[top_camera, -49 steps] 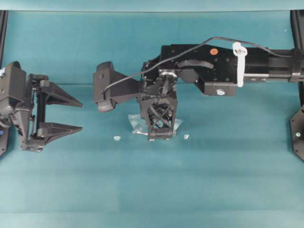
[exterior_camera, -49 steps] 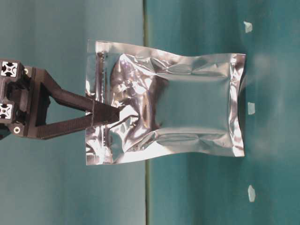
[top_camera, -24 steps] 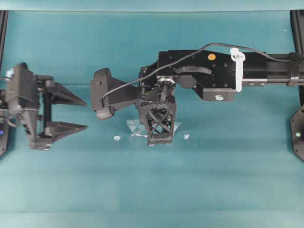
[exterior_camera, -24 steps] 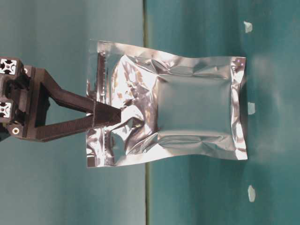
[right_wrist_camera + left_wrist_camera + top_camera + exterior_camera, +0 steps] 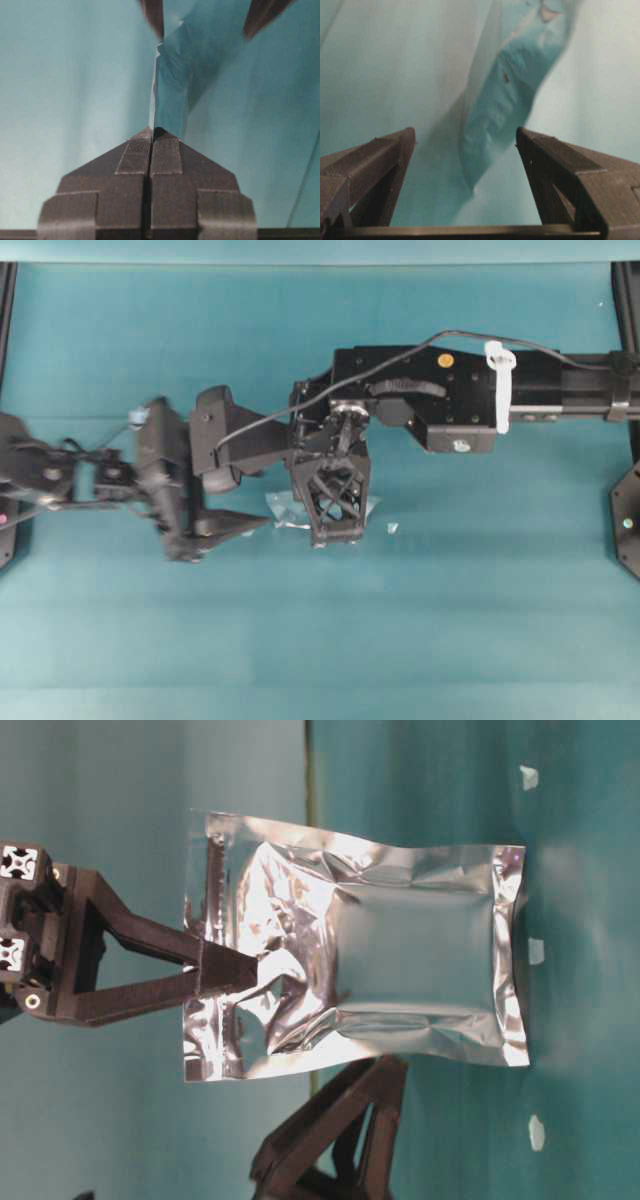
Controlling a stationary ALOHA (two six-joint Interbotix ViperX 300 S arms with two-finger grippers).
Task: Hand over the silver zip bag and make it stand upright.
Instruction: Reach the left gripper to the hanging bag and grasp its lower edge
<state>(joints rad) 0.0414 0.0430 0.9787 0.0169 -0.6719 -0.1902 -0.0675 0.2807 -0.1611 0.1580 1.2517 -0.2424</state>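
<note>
Right gripper is clamped on the bag mid-table, overhead; left gripper approaches, spread wide. Table-level: bag pinched at its zip end, thin crinkly foil, likely light and slippery. Left wrist: take its near edge.

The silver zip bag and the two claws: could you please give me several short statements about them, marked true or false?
1. The right claw is shut on the silver zip bag. True.
2. The left claw is closed on the bag. False: its jaws stand wide open, with the bag's edge in view between them, ungripped.
3. The bag lies flat on the table. False: it is held on edge by the right claw.
4. In the table-level view the right claw pinches the bag beside its zip strip. True.
5. Small white specks lie on the table near the bag. True.
</note>
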